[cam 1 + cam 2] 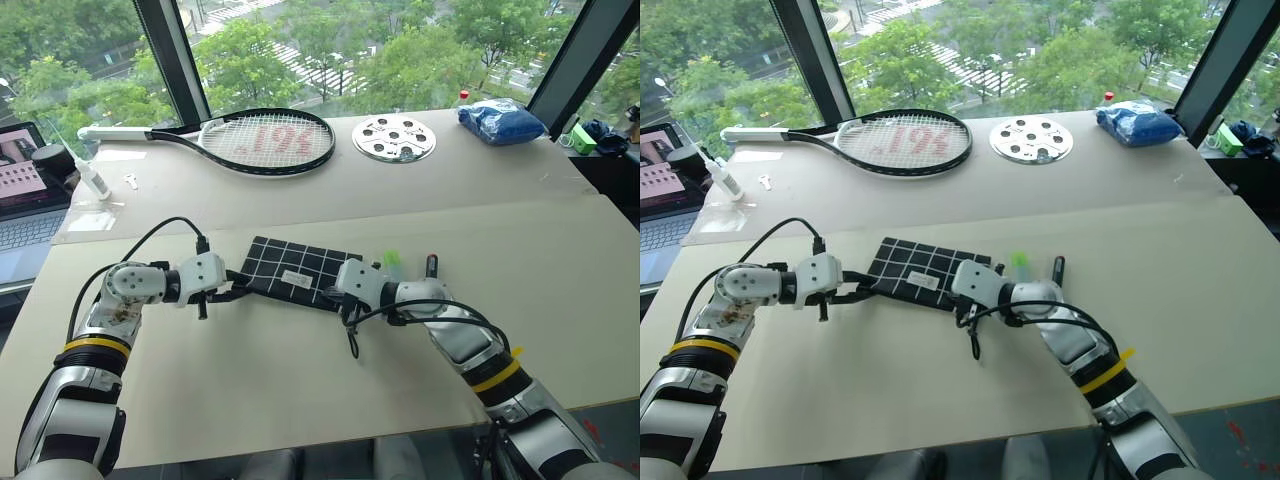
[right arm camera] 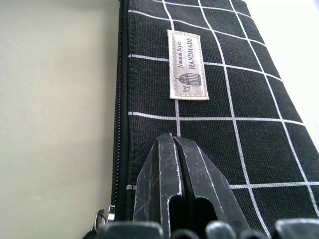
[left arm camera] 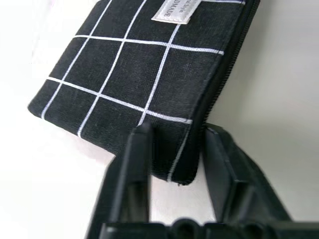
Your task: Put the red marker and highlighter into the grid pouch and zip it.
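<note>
The grid pouch (image 1: 290,268) lies flat on the table, black with white lines and a small white label (image 2: 187,64). My left gripper (image 1: 237,290) is at its left end, and its two fingers (image 3: 134,159) close around the pouch's corner by the zipper edge. At the pouch's right end my right gripper (image 1: 335,293) has its fingers pressed together, tips resting on the fabric (image 2: 174,135). A metal zipper slider (image 2: 102,216) shows beside them. Just right of the pouch lie the highlighter (image 1: 392,262) with its green cap and the red marker (image 1: 431,266).
A tennis racket (image 1: 265,140), a white perforated disc (image 1: 394,138) and a blue bag (image 1: 500,120) sit at the table's far side. A laptop (image 1: 25,190) and a white bottle (image 1: 90,175) are at the left. Bare tabletop lies in front of the pouch.
</note>
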{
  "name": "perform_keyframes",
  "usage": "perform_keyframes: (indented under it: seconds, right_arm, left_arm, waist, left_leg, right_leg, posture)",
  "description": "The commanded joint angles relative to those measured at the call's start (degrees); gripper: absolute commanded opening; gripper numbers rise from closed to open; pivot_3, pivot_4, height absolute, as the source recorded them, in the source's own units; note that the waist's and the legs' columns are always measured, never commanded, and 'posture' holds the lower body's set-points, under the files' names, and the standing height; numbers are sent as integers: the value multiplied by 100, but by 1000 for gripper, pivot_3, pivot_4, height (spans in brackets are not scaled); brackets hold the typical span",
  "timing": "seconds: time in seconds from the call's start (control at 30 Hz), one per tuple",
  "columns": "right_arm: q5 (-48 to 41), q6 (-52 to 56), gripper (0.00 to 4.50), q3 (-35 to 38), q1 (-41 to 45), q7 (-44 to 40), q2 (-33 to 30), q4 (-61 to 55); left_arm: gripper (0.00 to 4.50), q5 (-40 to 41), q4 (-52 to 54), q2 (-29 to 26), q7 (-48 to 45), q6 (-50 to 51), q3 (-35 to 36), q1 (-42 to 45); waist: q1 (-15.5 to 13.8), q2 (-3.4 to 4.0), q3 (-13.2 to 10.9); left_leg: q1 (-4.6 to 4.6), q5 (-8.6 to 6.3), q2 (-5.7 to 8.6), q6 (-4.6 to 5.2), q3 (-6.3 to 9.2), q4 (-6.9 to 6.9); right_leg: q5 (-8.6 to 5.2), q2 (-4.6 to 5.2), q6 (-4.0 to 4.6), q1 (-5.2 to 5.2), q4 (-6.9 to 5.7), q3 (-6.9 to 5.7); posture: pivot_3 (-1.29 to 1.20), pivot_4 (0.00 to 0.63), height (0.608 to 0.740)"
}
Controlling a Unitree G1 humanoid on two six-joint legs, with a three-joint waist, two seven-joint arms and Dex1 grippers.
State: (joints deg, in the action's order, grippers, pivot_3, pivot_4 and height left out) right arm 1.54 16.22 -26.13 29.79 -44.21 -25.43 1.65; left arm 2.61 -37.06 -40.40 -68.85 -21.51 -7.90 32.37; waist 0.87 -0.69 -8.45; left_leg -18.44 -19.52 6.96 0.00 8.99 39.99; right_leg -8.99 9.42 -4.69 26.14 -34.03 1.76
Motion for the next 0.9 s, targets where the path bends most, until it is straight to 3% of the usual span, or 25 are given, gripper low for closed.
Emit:
perform_keyframes:
  seconds: [0.03,0.3,0.4,0.6,0.77,0.9]
  right_arm:
    - [64,81,0,-5,-140,-159,-14,29]
    - [28,-22,0,191,-57,-85,94,132]
    - [-879,551,0,1195,232,307,648,159]
    - [-1705,1465,1791,2220,669,243,534,-204]
    - [-2302,2455,3570,2783,766,247,216,-655]
    - [-2694,2957,3570,3108,466,119,-342,-1402]
  left_arm:
    - [80,229,58,54,-153,134,128,32]
    - [80,315,323,-33,-190,422,167,-134]
    - [80,303,698,-153,-151,865,202,-268]
    - [0,498,1830,-332,-22,2160,363,-776]
    - [0,849,2601,-327,313,3483,616,-1049]
    - [0,1460,3361,-223,674,4797,1001,-1184]
  waist:
    - [1,0,0]
    - [12,0,0]
    - [21,-1,0]
    - [50,0,-2]
    - [94,0,-2]
    - [107,1,-4]
  left_leg:
    - [0,0,0,0,0,0]
    - [-1,-1,-1,1,0,-2]
    - [-2,0,-2,1,0,-2]
    - [-11,-3,-8,6,28,-5]
    - [-11,-4,-16,5,27,-16]
    - [-19,-7,-15,8,27,-15]
  right_leg:
    - [0,0,-1,0,0,0]
    - [1,0,-2,1,0,0]
    - [2,-2,-1,2,0,0]
    - [14,-6,2,19,2,8]
    - [14,-10,2,25,2,7]
    - [14,-10,2,28,3,7]
  posture:
    - [0,150,740]
    - [0,150,740]
    - [0,150,740]
    - [0,150,740]
    - [0,150,740]
    - [0,150,740]
